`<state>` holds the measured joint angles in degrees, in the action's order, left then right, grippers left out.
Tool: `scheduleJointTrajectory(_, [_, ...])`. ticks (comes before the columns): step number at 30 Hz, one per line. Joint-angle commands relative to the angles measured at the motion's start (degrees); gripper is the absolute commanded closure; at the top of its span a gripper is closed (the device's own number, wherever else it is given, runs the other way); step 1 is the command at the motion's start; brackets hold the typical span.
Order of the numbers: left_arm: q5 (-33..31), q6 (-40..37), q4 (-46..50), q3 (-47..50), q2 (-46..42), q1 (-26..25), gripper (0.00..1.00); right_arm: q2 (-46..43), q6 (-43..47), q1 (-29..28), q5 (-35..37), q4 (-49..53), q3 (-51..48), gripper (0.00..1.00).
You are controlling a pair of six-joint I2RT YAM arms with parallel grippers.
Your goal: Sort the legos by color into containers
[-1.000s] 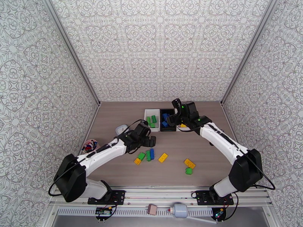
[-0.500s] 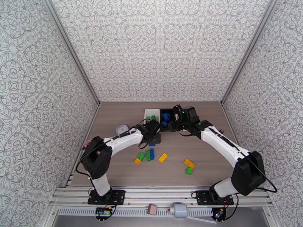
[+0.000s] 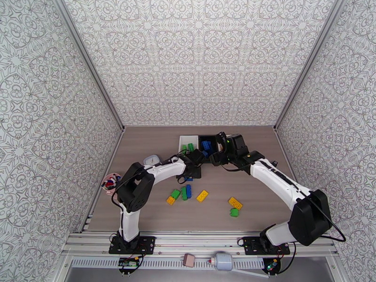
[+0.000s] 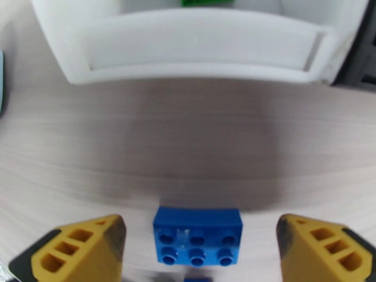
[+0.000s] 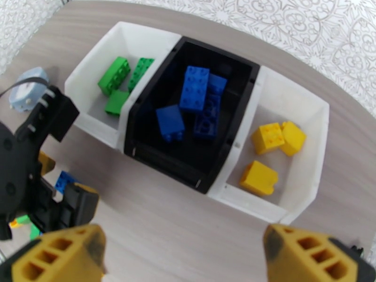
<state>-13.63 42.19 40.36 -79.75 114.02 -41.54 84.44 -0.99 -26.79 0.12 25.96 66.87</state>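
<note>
Left hand (image 4: 199, 227) (spread wide) straddles blue brick (image 4: 198, 237), clear of white bin (image 4: 202, 71).

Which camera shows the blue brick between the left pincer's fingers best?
The left wrist view: the blue brick lies close up, studs clear, inside the open left pincer. The right wrist view catches a small blue corner beside that pincer; the top external view, a blue speck below it.

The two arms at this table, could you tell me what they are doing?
They are sorting by colour. The left gripper, open, straddles a blue brick lying on the table before the white bin holding greens. The right gripper, open and empty, hovers by the black bin. Other bricks lie loose.
</note>
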Motion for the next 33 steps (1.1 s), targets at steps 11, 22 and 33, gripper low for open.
scheduleJointTrajectory(11, [0.36,1.4,4.1,-3.88,4.56,-0.08,0.33,-2.09,0.23,-0.23,1.54,-1.35,-1.88,0.08])
scheduleJointTrajectory(22, [0.36,1.14,4.15,-3.77,1.85,-0.32,0.57,-3.82,-1.74,-0.27,2.3,-4.95,-4.35,0.08])
scheduleJointTrajectory(33, [7.0,-4.31,-8.53,-0.92,-7.99,-0.03,0.6,-9.8,-5.07,-0.18,4.64,-8.89,-9.42,0.08])
